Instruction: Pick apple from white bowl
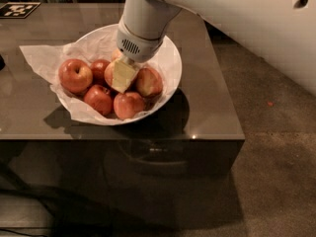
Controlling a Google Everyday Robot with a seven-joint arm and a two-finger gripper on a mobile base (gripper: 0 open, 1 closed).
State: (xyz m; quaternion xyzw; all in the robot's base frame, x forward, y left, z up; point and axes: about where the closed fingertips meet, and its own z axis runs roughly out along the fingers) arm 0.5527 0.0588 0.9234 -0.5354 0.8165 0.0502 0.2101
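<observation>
My pincer (122, 75) slants down into the bowl (170, 58), with its tip in the middle of the heap of fruit. The bowl sits near the front edge of the surface (207, 107), well in from the right edge. Paper (39, 58) lines it and spills out toward the left edge.

The apple (108, 74) I take to be mine lies directly under and just behind my tip. My pale pad covers most of it, so only a sliver shows on its left side. My pincer is shut, but I cannot tell whether it is pinching the fruit, because my own wrist hides the contact.

The relation that matters is up and down, since the apple is beneath me, not off to one side. It is round, so it has no long axis for me to line up with.

The right apple (149, 81) is touching or nearly touching my tip, and the front apple (128, 105) sits just below it toward the front edge. The left apple (75, 75) is apart from me. I judge that staying down at the apple is what comes next. The close neighbours could be nudged or roll as I rise.
</observation>
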